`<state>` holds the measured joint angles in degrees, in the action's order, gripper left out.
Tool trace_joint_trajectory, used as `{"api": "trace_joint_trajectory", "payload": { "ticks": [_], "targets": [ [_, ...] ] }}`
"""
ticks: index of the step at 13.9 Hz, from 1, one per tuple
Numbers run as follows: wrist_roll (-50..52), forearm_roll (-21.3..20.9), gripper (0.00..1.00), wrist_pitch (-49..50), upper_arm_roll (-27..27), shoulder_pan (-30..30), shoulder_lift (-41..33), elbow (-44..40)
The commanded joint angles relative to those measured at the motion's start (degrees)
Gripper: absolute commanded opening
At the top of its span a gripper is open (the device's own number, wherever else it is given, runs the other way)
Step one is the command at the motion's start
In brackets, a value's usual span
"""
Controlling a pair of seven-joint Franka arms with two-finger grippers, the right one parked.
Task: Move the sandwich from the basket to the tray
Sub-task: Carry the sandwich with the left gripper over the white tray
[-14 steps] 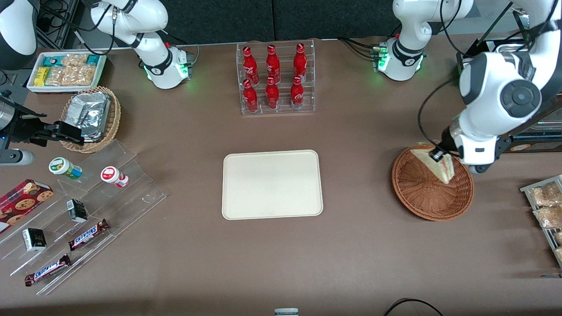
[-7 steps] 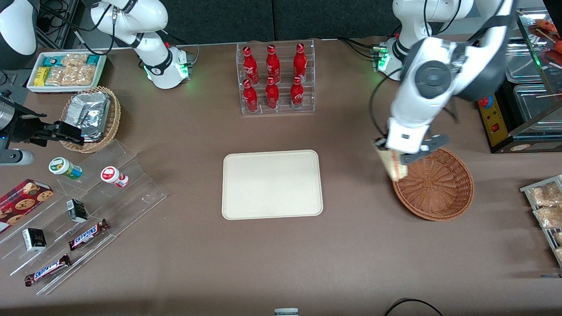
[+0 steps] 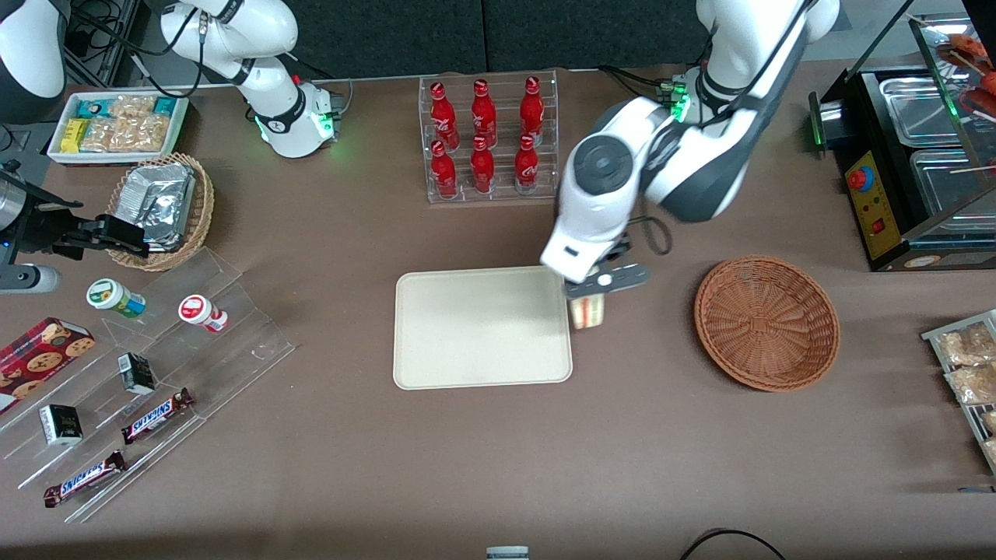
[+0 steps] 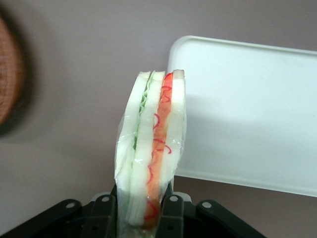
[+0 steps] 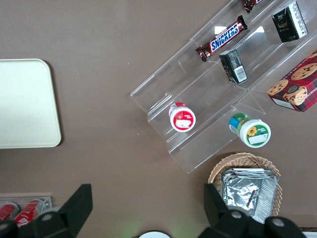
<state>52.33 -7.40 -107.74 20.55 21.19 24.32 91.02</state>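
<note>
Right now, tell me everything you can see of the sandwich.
The sandwich is a wedge of pale white bread in clear film, with a green layer and a red layer showing along its cut edge. The gripper is shut on its lower end, so it stands on edge in the air. It hangs beside the edge of the cream tray, with the brown wicker basket empty.

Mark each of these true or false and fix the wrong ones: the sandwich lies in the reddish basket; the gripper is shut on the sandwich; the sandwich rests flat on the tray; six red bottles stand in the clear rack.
1. The sandwich lies in the basket. False: the basket holds nothing.
2. The gripper is shut on the sandwich. True.
3. The sandwich rests flat on the tray. False: it hangs in the gripper at the tray's edge.
4. Six red bottles stand in the clear rack. True.
</note>
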Motion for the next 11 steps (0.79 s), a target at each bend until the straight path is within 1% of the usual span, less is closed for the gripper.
{"api": "trace_joint_trajectory", "payload": {
  "ticks": [1, 3, 6, 8, 11],
  "targets": [
    [0.32, -1.12, 0.31, -1.58, -0.60, 3.06, 8.27, -7.96],
    [0.41, -1.21, 0.31, -6.41, -0.87, 4.47, 10.13, -7.96],
    [2.07, -6.03, 0.31, -10.55, -0.78, 5.00, 13.55, -8.23],
    [3.03, -6.57, 0.31, -14.07, -0.78, 5.61, 15.22, -8.23],
    [3.74, -7.71, 0.31, -14.26, -0.87, 7.02, 16.55, -8.05]
  ]
}}
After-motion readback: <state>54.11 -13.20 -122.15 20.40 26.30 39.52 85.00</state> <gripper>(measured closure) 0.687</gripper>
